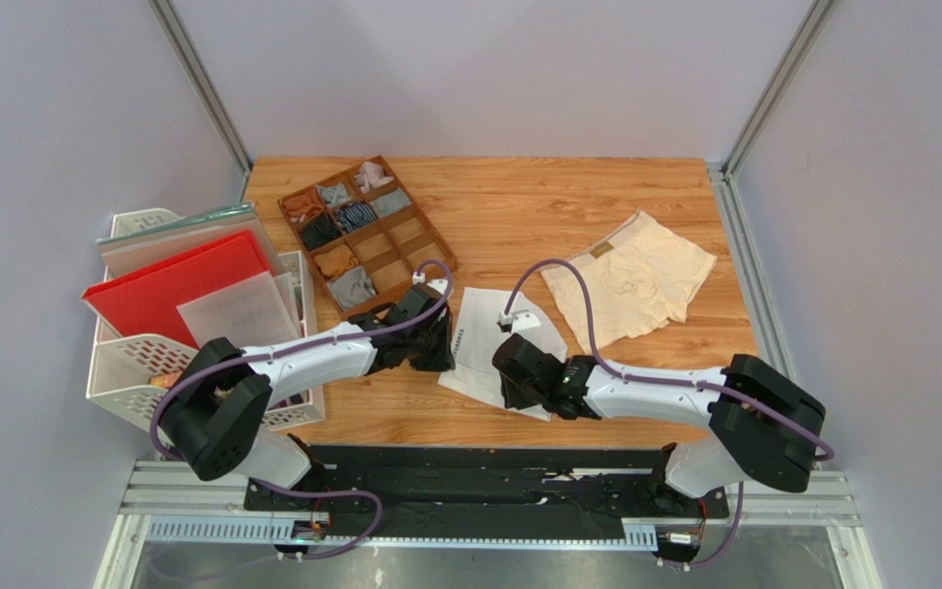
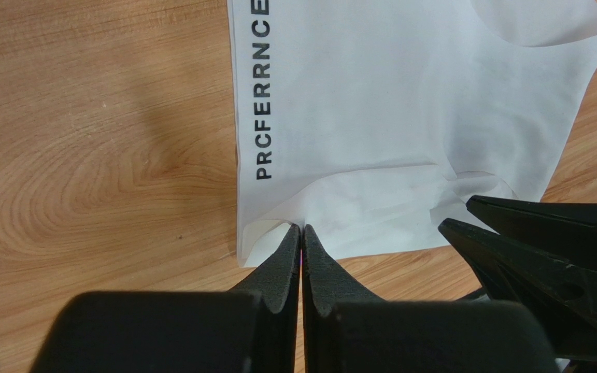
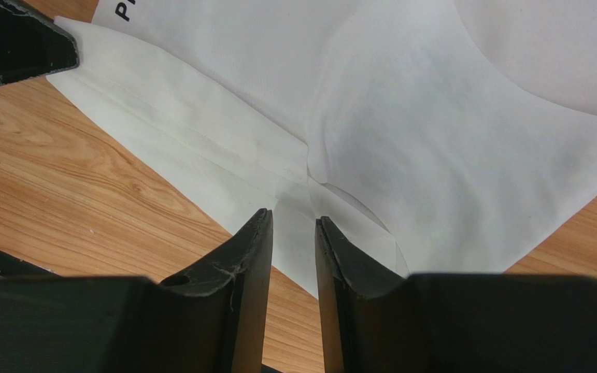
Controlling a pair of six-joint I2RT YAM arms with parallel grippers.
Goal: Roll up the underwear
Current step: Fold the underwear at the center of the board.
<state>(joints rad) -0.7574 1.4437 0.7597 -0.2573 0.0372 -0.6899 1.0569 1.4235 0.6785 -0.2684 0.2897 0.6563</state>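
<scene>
Two pairs of underwear out here: one white pair [image 1: 476,356] just in front of the wooden divider tray [image 1: 418,211], one cream pair [image 1: 636,280] to its right. That's one tray with about eight rolled garments [image 1: 351,288] in its compartments. There's one red board [image 1: 175,288] to its left and two arms in front, left arm [image 1: 304,360] and right arm [image 1: 654,395].

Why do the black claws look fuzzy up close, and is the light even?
Left wrist view: the left gripper blurs toward the lens, while the lettering on the white underwear is sharp. Right wrist view: the right gripper blurs likewise, and a soft grey shadow lies on the cloth. Top view: even light, sharp throughout, only faint shadows on the table.
</scene>
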